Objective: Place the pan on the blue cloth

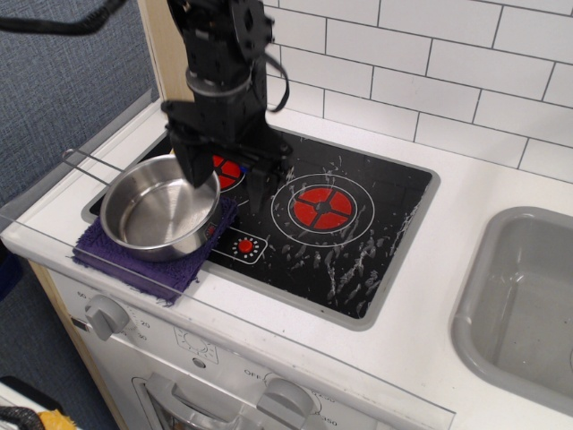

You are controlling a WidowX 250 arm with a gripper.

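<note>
With the pan [159,208] sitting on the cloth [143,260], the spread, empty gripper [226,184] should lift straight up, clear of the rim.

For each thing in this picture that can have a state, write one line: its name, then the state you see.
pan: upright, empty, resting on the blue cloth, not gripped.
blue cloth: lying flat at the front left corner of the stove, mostly under the pan.
gripper: open, raised above the pan's right rim, holding nothing.
sink basin: empty as far as it shows.
stove knobs: setting cannot be read.
</note>
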